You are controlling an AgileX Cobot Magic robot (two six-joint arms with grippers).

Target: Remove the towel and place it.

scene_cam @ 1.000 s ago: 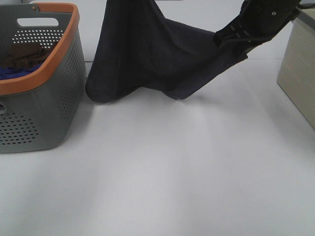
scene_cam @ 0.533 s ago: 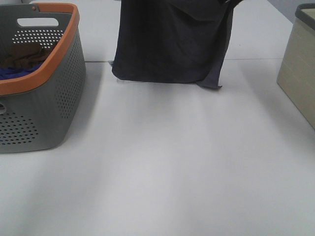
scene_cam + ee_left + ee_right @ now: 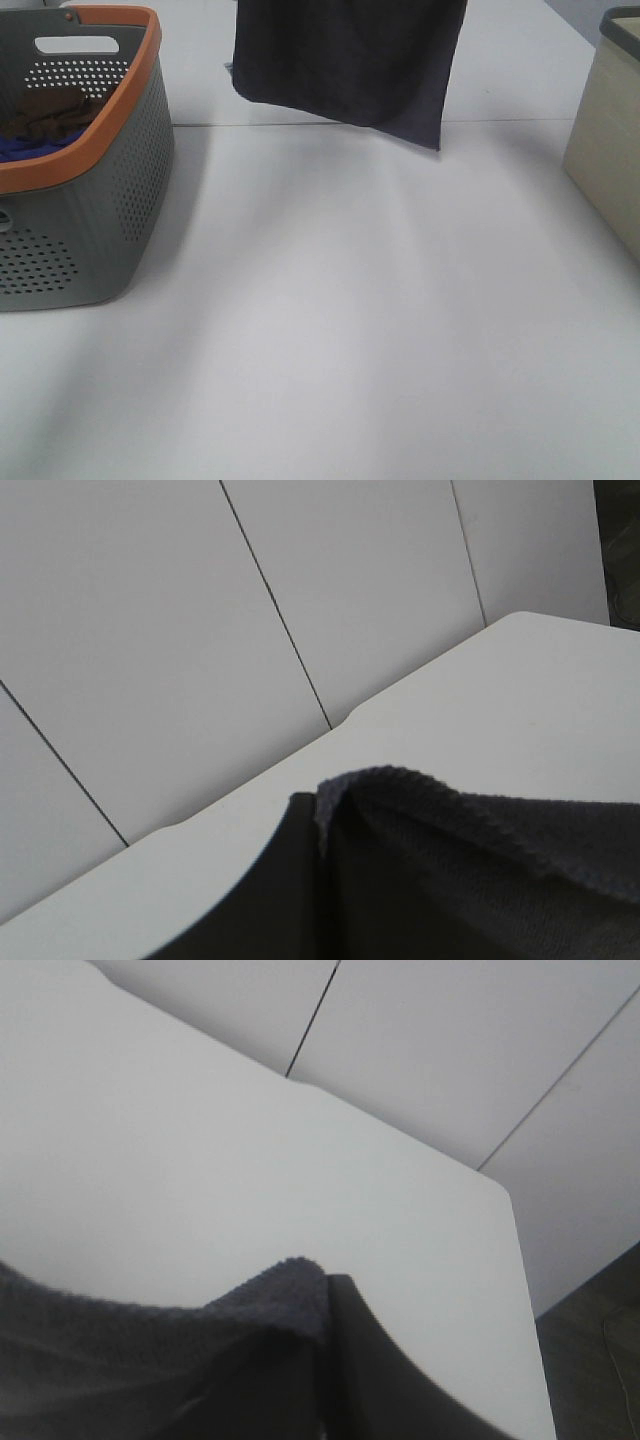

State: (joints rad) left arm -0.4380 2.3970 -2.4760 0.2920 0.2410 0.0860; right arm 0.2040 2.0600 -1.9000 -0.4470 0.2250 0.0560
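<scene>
The dark navy towel [image 3: 345,55] hangs flat and spread out at the back middle of the exterior high view. Its lower edge is off the white table [image 3: 350,330], and its top runs out of the picture. Neither gripper shows in that view. In the left wrist view my left gripper [image 3: 318,825] is pinched on an upper edge of the towel [image 3: 480,870]. In the right wrist view my right gripper [image 3: 325,1300] is pinched on the other upper edge of the towel [image 3: 120,1360]. The towel's white tag sticks out from its left edge.
A grey basket with an orange rim [image 3: 125,110] stands at the left. It holds a brown cloth [image 3: 45,110] and a bright blue cloth [image 3: 30,148]. A beige box [image 3: 610,140] stands at the right edge.
The towel went from sagging onto the table to hanging flat and stretched, then rose so its lower edge left the table. The right arm moved up out of view.
</scene>
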